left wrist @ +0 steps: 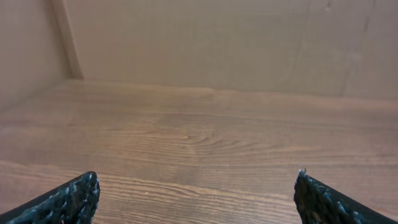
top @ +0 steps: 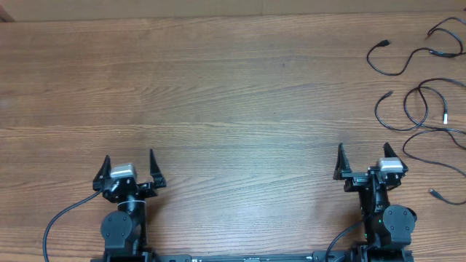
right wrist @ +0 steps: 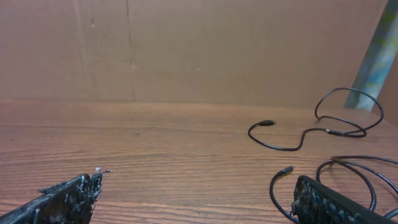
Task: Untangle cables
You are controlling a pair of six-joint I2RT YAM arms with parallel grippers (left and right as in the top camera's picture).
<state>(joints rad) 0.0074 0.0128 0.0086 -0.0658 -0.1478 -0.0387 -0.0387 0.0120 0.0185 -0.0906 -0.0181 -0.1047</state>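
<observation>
Cables, overhead: several thin black cables [top: 376, 109] lie in loose, crossing loops on the wooden table [top: 233, 87]. They are ahead of the right claw and out to its right, and some run off the picture's edge.
Left claw, overhead: the left claw [top: 129, 156] sits at the near edge with its fingers spread wide and nothing between them. The cables are well apart from it, far off to its right.
Right claw, overhead: the right claw [top: 362, 148] is also spread wide and empty. The nearest loop lies just beside its right finger, with no contact visible.
Left wrist view: both dark fingertips are at the bottom corners, far apart, with bare wood grain between and ahead of them. A plain brown wall [left wrist: 217, 43] stands behind. No cable appears in this view, though the overhead view shows the whole tangle.
Right wrist view: the fingertips are wide apart and hold nothing. Ahead and to the right, one cable ends in a small black plug [right wrist: 267, 123] and curves back toward the wall. Another strand loops close by the right fingertip and partly passes behind it.
Seen only overhead: the full spread of the loops and one white-tipped end [top: 444, 115].
Seen only from the right wrist: how low and flat the strands lie on the wood.
</observation>
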